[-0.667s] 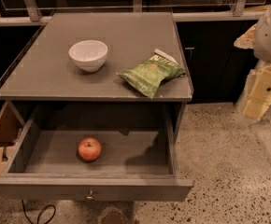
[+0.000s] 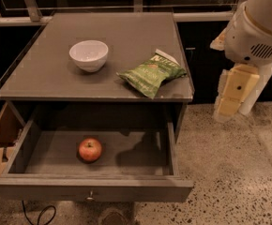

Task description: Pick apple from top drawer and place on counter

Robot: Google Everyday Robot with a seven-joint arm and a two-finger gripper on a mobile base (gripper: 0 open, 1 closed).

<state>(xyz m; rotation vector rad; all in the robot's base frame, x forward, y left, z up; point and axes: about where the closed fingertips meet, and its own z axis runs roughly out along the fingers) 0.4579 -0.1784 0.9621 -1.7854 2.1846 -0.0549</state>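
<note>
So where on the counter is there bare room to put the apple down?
The counter is bare along its back edge, behind the bowl and the chip bag, and at the front left corner, before the bowl. The front right, around the bag, is crowded. The apple lies in the top drawer; the hand hangs right of the counter.

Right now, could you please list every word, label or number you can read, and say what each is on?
Green chip bag on the counter: white lettering near its top, too blurred to read.
White bowl, apple, top drawer: no text.
Gripper, right of the counter above the floor: no text visible.
</note>
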